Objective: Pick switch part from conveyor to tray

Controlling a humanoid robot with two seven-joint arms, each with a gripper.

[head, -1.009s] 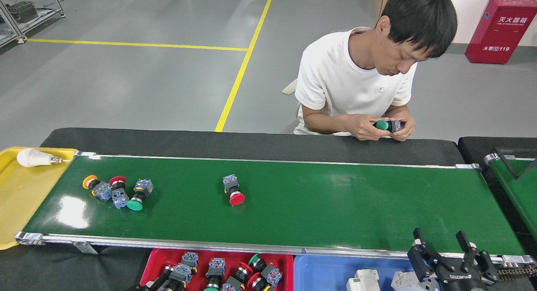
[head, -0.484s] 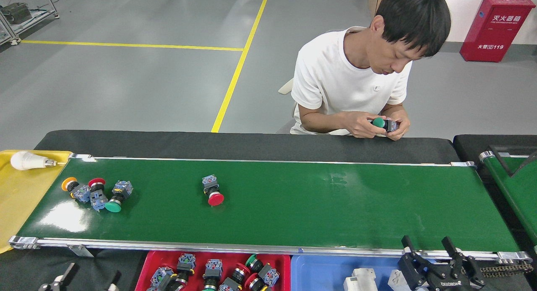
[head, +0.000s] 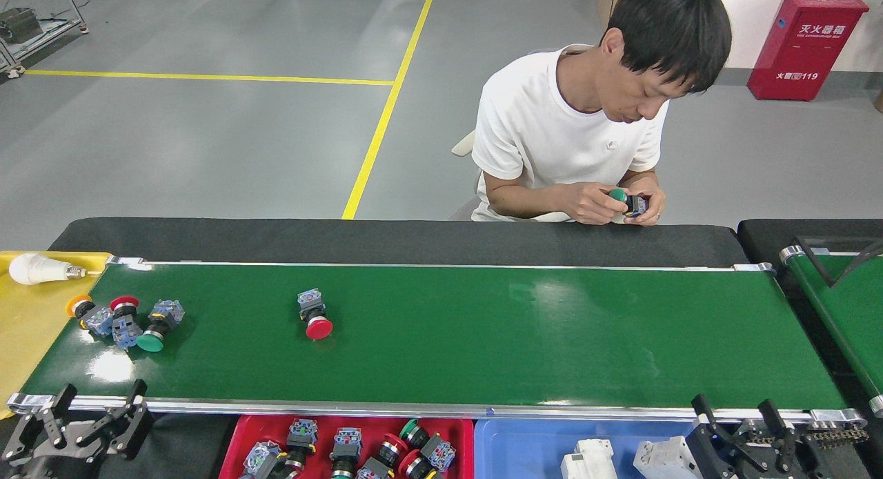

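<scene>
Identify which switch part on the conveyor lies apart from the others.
The red-capped switch part lies alone mid-belt on the conveyor; the orange-capped, red-capped and green-capped ones cluster at its left end.

You have a single view, taken from the robot's own head, set high and tilted forward and down over the workstation. It faces across the conveyor (head: 441, 334), whose long axis runs left to right through the middle of the picture, toward a seated person (head: 572, 127) on the far side and the grey floor behind. The near rail lies close under you; the red tray (head: 241, 431) and blue tray (head: 524, 441) are cut off by the bottom edge. The left gripper (head: 76, 417) and right gripper (head: 741, 424) enter at the bottom corners, nearest the lens. A yellow tray (head: 27, 327) is cropped at the left edge.
</scene>
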